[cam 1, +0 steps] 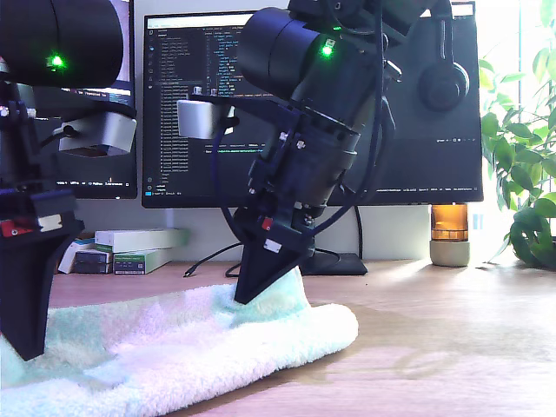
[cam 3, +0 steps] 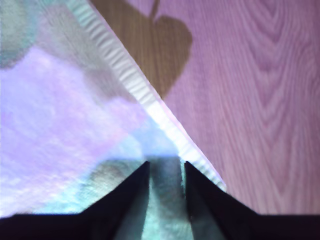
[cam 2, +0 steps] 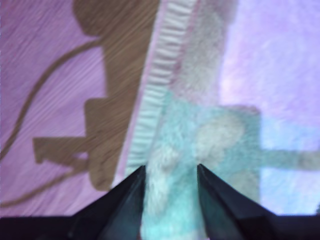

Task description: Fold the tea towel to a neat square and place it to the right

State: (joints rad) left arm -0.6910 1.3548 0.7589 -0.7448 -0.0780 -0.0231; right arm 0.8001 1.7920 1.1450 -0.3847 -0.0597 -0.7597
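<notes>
The white terry tea towel [cam 1: 174, 347] lies folded over on the wooden table at the exterior view's lower left. In the first wrist view my first gripper [cam 2: 170, 175] has a bunch of tea towel [cam 2: 210, 140] between its fingers, just beside the ribbed hem [cam 2: 157, 75]. My second gripper [cam 3: 166, 170] is shut on the tea towel [cam 3: 65, 125] near its hem [cam 3: 150, 100]. In the exterior view one arm's gripper [cam 1: 248, 295] holds a raised peak of cloth at the towel's far edge. The other arm's gripper [cam 1: 24, 352] rests on the towel at the exterior view's left. The wrist views do not show which arm is which.
A monitor [cam 1: 191, 104] stands behind the arms, with headphones [cam 1: 443, 82] hung on it. White boxes [cam 1: 130, 248] sit at the exterior view's back left, an amber jar [cam 1: 449, 234] and a plant [cam 1: 530, 156] at its right. Bare wood [cam 1: 452, 347] lies to the towel's right.
</notes>
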